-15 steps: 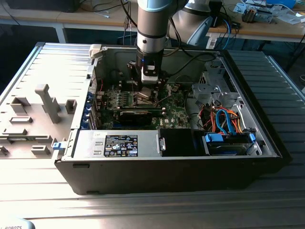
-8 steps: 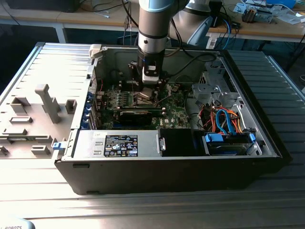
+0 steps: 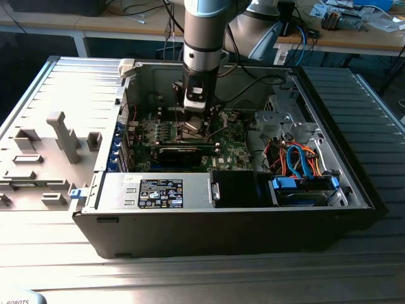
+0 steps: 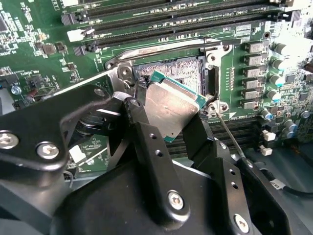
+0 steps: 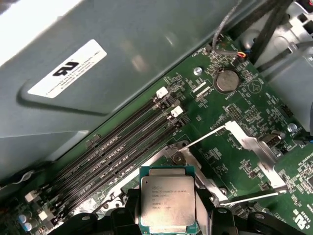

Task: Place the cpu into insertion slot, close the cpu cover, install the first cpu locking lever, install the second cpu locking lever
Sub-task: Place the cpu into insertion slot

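We are holding the chip by two opposite edges in our gripper, tilted, just above a corner of the open socket.

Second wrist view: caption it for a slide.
Gripper holds the cpu by its edges over the uncovered insertion slot.

cpu: dull satin metal lid, green laminate rim. gripper fingers: matt black, bright screws. cpu cover: shiny bare steel. Circuit board: glossy green. Exterior view, 9 o'clock of case: matt grey plastic-looking fixtures on ribbed metal table.
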{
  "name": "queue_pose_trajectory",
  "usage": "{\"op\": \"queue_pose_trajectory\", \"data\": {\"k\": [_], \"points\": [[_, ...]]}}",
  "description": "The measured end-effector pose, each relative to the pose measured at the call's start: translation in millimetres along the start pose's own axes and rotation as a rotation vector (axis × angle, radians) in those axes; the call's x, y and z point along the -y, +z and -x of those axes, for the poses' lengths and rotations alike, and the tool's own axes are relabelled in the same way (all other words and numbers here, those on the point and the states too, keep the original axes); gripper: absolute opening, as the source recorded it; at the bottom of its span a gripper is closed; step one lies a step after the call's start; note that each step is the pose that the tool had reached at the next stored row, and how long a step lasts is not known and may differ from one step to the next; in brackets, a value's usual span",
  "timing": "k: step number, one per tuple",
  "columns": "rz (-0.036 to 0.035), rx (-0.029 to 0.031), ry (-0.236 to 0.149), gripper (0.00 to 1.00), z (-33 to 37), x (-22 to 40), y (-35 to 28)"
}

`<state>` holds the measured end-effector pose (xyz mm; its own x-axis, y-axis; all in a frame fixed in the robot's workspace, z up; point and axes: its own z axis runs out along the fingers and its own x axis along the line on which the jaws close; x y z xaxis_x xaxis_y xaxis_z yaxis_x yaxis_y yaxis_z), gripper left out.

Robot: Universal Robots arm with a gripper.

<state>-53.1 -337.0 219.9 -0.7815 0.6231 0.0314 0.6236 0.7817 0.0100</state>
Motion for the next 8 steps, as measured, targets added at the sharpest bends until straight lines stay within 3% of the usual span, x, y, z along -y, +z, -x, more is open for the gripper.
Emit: {"op": "queue_pose_trajectory", "data": {"k": [8], "points": [[-0.0084, 0.0074, 0.020, 0.54, -0.3, 0.3, 0.8]]}}
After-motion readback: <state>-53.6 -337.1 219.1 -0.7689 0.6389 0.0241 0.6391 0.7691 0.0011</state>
